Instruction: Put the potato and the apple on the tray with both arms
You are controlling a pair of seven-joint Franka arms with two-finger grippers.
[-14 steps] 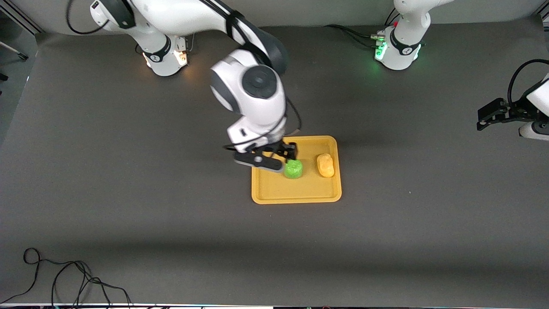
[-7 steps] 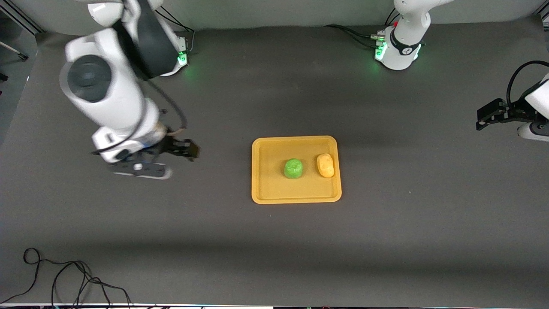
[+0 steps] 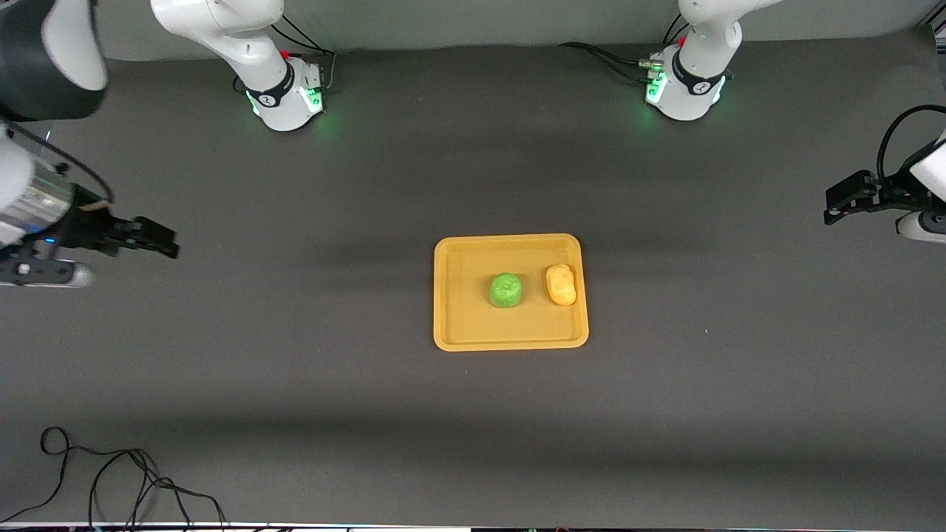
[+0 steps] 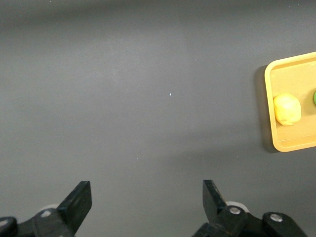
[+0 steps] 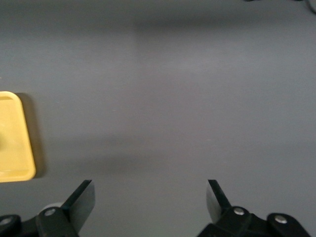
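While the potato shows whole, the apple is clipped.

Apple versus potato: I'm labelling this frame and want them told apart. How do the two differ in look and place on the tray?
The apple is bright green and roundish; the potato is yellow-orange and oblong, close in colour to the tray. The apple sits near the tray's middle; the potato lies beside it, by the rim toward the left arm's end. Both rest on the tray, apart from each other, and no gripper holds either.
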